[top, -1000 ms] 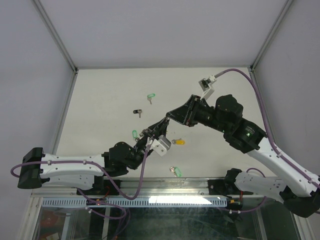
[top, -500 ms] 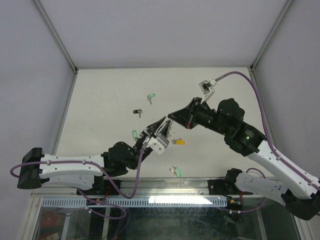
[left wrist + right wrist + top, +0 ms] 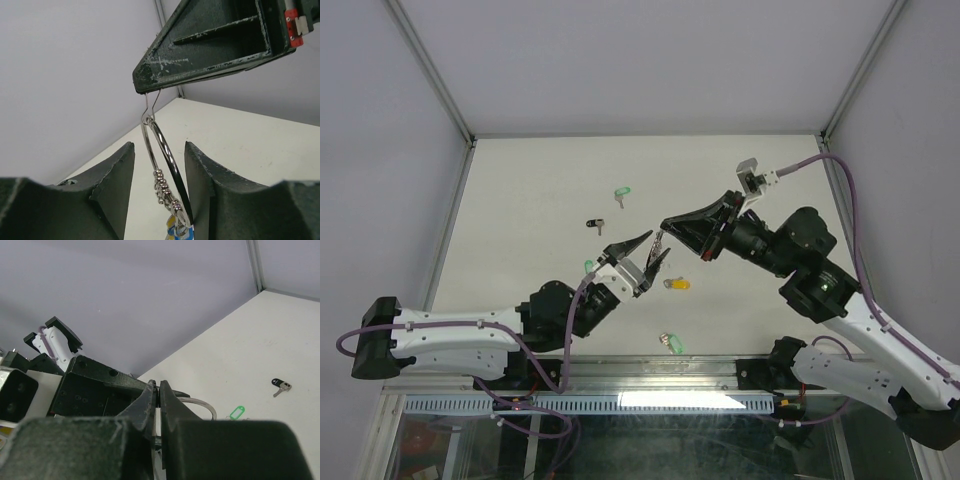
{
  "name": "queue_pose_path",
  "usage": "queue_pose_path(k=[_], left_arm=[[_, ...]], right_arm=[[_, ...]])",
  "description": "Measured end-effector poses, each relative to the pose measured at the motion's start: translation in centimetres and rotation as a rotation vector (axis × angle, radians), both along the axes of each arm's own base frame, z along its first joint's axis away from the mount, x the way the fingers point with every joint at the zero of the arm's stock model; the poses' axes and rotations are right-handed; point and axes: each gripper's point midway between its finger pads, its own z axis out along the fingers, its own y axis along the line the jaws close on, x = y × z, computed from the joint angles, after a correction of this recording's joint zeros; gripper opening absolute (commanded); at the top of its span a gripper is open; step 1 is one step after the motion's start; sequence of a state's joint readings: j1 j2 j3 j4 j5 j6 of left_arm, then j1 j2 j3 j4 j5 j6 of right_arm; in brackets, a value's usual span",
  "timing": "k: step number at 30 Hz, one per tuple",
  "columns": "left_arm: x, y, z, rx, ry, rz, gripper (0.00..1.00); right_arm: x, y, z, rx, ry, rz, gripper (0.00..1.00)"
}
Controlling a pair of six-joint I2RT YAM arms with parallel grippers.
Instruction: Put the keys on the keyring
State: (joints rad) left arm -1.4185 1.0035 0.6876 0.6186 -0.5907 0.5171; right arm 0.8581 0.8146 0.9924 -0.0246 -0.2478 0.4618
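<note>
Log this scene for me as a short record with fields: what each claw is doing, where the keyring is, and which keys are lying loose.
left claw: open, one finger on either side of the keyring, not clamping it
right claw: shut, pinching the wire at the top of the keyring
keyring: hanging from the right claw above the table, small keys bunched at its low end
loose keys on the table: far green key, black key, middle green key, yellow key, near green key

The keyring [image 3: 170,162] is polished, glossy silver metal wire. The right gripper [image 3: 146,86] looks like matt dark plastic, scuffed pale at its tip; the table [image 3: 250,145] is matt white.
</note>
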Motion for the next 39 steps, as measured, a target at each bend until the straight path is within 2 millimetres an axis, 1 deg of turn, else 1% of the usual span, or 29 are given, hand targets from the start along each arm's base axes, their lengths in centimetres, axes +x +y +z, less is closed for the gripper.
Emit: queue_pose_path(k=[6, 11, 16, 24, 32, 39], left_arm=[[-0.2, -0.2, 0.8, -0.025, 0.009, -0.020, 0.43], [-0.2, -0.2, 1.2, -0.031, 0.005, -0.020, 0.36], [-0.1, -0.3, 1.1, 0.002, -0.022, -0.004, 0.31], [0.6, -0.9, 0.5, 0.086, -0.071, 0.042, 0.30], [0.8, -0.8, 0.6, 0.122, -0.109, 0.061, 0.30], [0.8, -0.7, 0.7, 0.132, -0.120, 0.066, 0.24]], right_arm=[[0.2, 0.0, -0.7, -0.036, -0.065, -0.003, 0.00], [0.3, -0.1, -1.1, -0.063, -0.101, -0.010, 0.00], [0.3, -0.2, -1.1, -0.072, -0.120, -0.013, 0.00], [0.4, -0.3, -1.4, -0.087, -0.127, -0.015, 0.00], [0.5, -0.3, -2.1, -0.116, -0.123, -0.020, 0.00], [0.7, -0.2, -2.6, -0.133, -0.113, -0.020, 0.00]])
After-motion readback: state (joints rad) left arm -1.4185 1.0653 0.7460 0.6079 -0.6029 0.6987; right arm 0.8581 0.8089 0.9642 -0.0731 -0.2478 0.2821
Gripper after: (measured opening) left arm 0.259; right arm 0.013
